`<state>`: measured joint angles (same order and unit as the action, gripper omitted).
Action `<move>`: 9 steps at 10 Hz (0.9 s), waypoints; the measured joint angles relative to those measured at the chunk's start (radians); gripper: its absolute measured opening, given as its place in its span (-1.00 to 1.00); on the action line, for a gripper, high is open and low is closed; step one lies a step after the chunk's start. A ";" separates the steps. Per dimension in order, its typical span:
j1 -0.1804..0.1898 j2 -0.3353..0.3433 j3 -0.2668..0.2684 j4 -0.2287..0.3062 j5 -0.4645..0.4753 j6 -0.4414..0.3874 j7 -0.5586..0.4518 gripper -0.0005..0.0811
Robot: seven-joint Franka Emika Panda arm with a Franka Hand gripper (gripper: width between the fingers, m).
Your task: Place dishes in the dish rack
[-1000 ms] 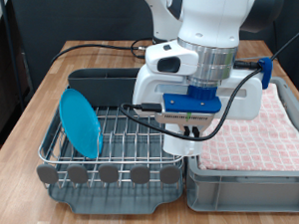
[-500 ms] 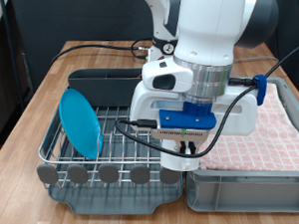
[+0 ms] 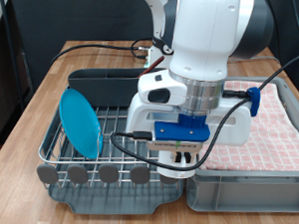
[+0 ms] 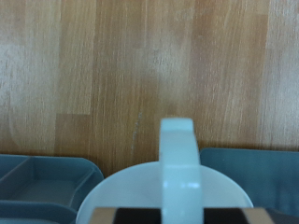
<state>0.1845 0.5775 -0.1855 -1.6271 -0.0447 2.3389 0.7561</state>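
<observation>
Even indoor light; blurry wrist view.

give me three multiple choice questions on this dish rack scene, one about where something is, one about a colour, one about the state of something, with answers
1. Where is the end effector in the exterior view?
A. Low over the dish rack's right end
B. Above the plate
C. Over the bare table at the left

2. What colour is the plate?
A. Red
B. Bright blue
C. Yellow

3. How does the plate sit?
A. Flat on the table
B. Standing on edge in the rack
C. Lying in the cloth-lined bin

Answers:
1. A, the hand hangs down at the rack's right end, next to the bin.
2. B, it shows bright blue against the silver wires.
3. B, it stands tilted on its edge among the wires at the rack's left end.

The wrist view shows a white mug close under the hand.
</observation>
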 joint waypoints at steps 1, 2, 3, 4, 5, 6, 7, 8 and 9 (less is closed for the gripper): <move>-0.003 0.008 0.001 0.001 0.005 0.002 -0.001 -0.82; -0.007 0.017 0.002 0.005 0.007 0.005 -0.004 -0.82; -0.011 0.027 0.003 0.012 0.009 0.009 -0.005 -0.82; -0.015 0.037 0.004 0.019 0.010 0.010 -0.007 -0.82; -0.020 0.047 0.006 0.028 0.012 0.010 -0.010 -0.82; -0.025 0.055 0.009 0.034 0.016 0.012 -0.016 -0.82; -0.031 0.062 0.013 0.039 0.022 0.012 -0.024 -0.82; -0.037 0.069 0.017 0.045 0.025 0.012 -0.030 -0.65; -0.043 0.076 0.021 0.051 0.030 0.010 -0.039 -0.21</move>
<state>0.1414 0.6531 -0.1645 -1.5761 -0.0145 2.3490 0.7173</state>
